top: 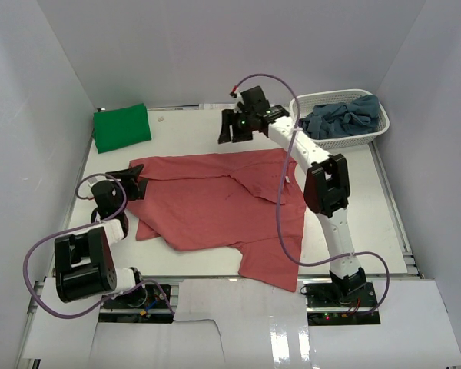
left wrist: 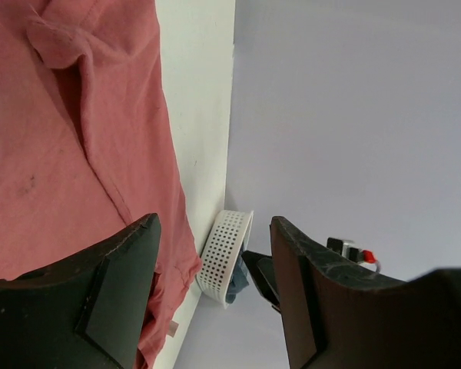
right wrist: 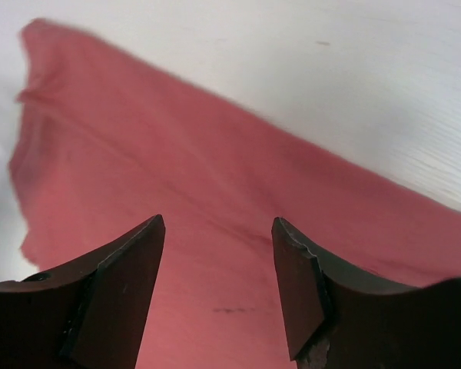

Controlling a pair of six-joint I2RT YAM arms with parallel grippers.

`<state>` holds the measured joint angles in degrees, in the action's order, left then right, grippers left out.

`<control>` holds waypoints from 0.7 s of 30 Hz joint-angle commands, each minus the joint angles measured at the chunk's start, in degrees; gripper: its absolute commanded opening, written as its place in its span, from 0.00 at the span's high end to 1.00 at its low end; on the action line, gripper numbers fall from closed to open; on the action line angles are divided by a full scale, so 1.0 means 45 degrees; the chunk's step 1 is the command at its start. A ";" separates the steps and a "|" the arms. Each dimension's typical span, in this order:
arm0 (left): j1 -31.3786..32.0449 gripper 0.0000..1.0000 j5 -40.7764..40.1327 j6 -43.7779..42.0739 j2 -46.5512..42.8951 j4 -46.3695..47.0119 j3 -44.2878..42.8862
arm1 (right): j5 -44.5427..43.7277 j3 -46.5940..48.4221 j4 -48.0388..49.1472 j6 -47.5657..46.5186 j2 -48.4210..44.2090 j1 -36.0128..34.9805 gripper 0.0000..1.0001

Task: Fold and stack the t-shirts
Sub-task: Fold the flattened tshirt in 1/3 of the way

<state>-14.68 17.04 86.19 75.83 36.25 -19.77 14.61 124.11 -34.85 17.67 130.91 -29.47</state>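
Salmon-red cloth covers the middle of the desk (top: 184, 131): the salmon-red t-shirt (top: 223, 207) lies flat and is partly folded, with one layer turned over across its upper half and one corner reaching toward the near edge.

1. Left gripper (top: 134, 181): open. In the left wrist view its jaws stand apart with nothing between them (left wrist: 215, 231). It sits at the left edge of the salmon-red t-shirt (left wrist: 77, 138), and the cloth extends from it toward the right gripper. Whether it touches the cloth cannot be told.

2. Right gripper (top: 234, 127): open. In the right wrist view its jaws stand apart (right wrist: 219, 223) above the salmon-red t-shirt (right wrist: 192, 200), with no cloth pinched between them. It is positioned over the far edge of the shirt, and bare desk (right wrist: 292, 61) lies just beyond it.

3. Green t-shirt (top: 121, 127): folded into a compact rectangle. It lies beyond the left gripper, at the far left corner, well apart from the salmon-red t-shirt.

4. Grey-blue t-shirts (top: 344, 119): bunched loosely inside the white lattice basket (top: 301, 102). The basket stands to the right of the right gripper, near it, at the far right corner. It also appears in the left wrist view (left wrist: 224, 254).
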 commanded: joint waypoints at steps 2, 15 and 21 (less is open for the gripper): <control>0.0312 0.30 -0.0563 0.0026 0.0101 0.0714 -0.0645 | 0.1420 0.0720 0.0693 0.0234 0.1101 -0.0908 0.35; 0.0702 0.31 -0.0253 -0.0969 0.0336 0.0851 -0.1093 | 0.0113 0.0004 0.0361 -0.0722 0.1751 -0.1693 0.34; 0.2183 0.40 0.1816 -0.6099 0.0959 -0.1740 -0.4194 | -0.0609 -0.2441 0.0713 -0.1290 -0.0807 -0.1731 0.34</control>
<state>-8.60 18.90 73.01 79.07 34.63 -30.13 14.37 115.50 -33.10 14.37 135.81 -37.32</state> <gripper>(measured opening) 0.604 0.663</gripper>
